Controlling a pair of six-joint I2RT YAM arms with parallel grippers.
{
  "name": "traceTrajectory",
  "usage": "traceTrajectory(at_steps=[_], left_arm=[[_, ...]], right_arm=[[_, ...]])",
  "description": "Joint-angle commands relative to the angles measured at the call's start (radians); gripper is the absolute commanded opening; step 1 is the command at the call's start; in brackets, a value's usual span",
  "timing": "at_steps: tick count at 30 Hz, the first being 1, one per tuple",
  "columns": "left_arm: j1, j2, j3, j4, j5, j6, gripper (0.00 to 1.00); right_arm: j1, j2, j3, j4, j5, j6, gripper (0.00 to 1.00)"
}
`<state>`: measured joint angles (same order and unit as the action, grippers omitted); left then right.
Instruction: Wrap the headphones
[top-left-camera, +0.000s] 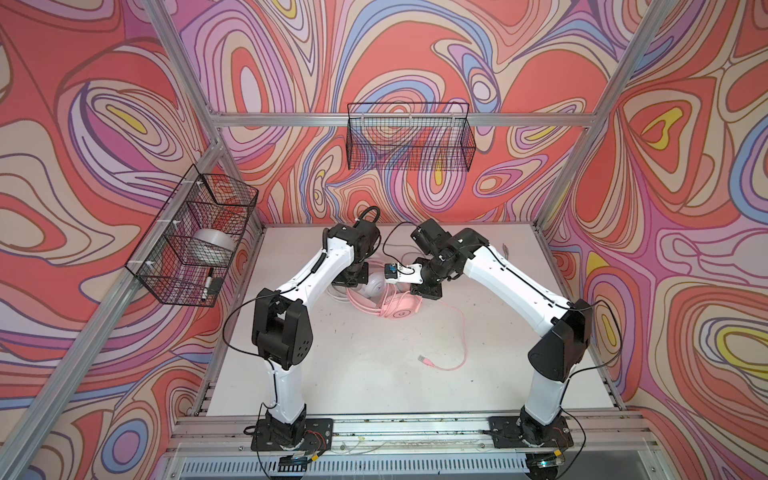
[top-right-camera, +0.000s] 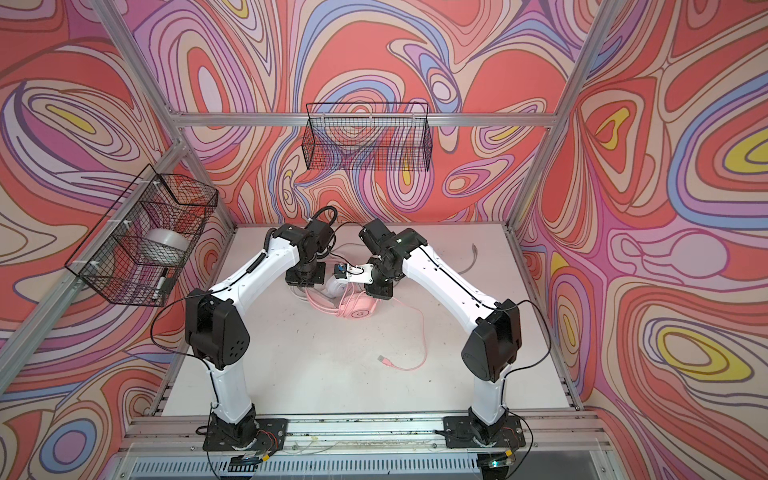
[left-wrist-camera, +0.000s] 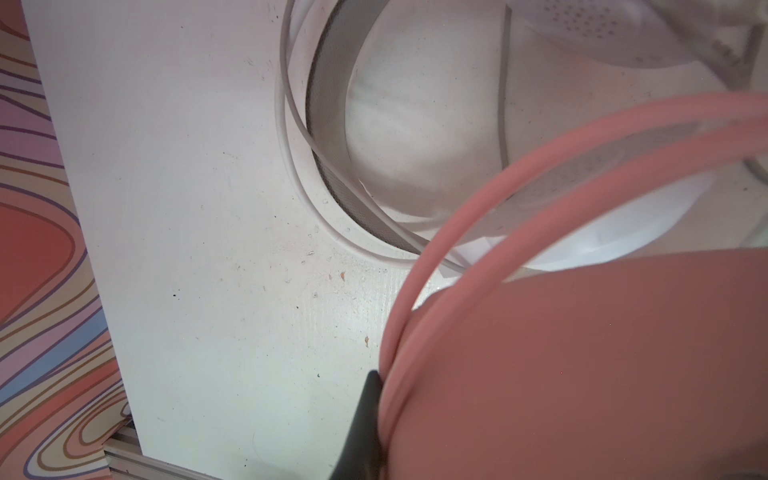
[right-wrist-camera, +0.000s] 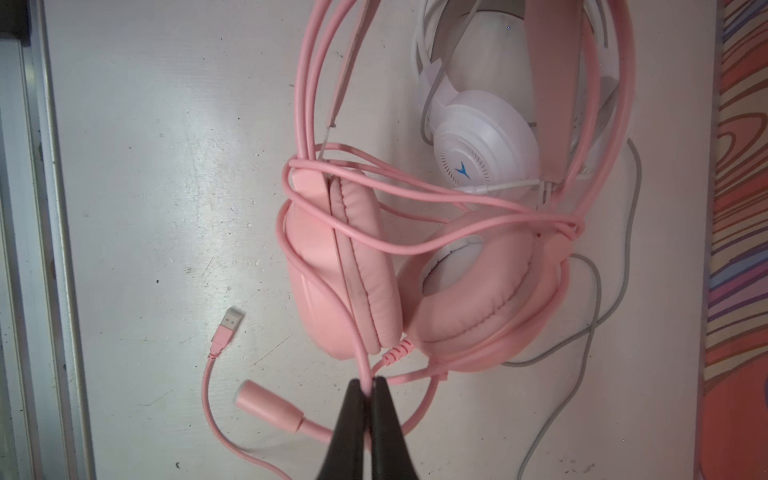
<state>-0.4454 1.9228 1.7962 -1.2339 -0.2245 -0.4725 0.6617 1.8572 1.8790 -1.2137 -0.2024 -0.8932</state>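
Closest to my bases, the USB plug (right-wrist-camera: 228, 322) lies loose on the table (top-left-camera: 374, 374), and a slack length of the pink cable (right-wrist-camera: 204, 390) curls away from it; by my reckoning that tail is what is left to wind. Next in, my right gripper (right-wrist-camera: 368, 388) is pinched fully shut on that cable just below the earcups, beside the microphone boom (right-wrist-camera: 266, 401). I hold it there so the turns lying across the cups don't slacken while the rest is fed round. The pink headset (right-wrist-camera: 478, 291) rests mid-table, cups folded together, with several loops of cord crossing them.

Beyond it my left gripper (left-wrist-camera: 380, 380) is closed as well. Only one finger shows, with the two bands of the pink headband (left-wrist-camera: 415, 266) pressed against it (the other finger is lost behind a pink blur). I take it I'm gripping the headband to steady the set against the pull of winding.

Under and behind those bands lies the white headset (right-wrist-camera: 482, 141). Its grey-white cable (right-wrist-camera: 594, 299) trails unwound over the table, and neither claw touches it as far as I can see. Farthest back, a wire basket (top-left-camera: 409, 137) hangs on the rear wall, and a second basket (top-left-camera: 195, 232) at the left side holds a white bowl-like thing (top-left-camera: 214, 245)
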Motion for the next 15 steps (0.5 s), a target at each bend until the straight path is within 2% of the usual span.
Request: traceTrajectory(at_steps=[1, 5, 9, 15], left_arm=[[-0.01, -0.004, -0.013, -0.003, 0.048, 0.067, 0.0], [-0.018, 0.002, -0.013, -0.007, 0.082, 0.112, 0.0], [-0.022, 0.004, -0.02, -0.004, 0.103, 0.126, 0.0], [-0.023, -0.004, -0.036, 0.017, 0.152, 0.145, 0.0]], right_arm=[[-0.01, 0.023, -0.012, 0.072, 0.031, -0.04, 0.0], [-0.019, 0.03, -0.013, 0.106, 0.064, -0.054, 0.0], [-0.025, 0.036, -0.03, 0.15, 0.086, -0.055, 0.1], [-0.031, 0.049, -0.043, 0.196, 0.111, -0.034, 0.15]])
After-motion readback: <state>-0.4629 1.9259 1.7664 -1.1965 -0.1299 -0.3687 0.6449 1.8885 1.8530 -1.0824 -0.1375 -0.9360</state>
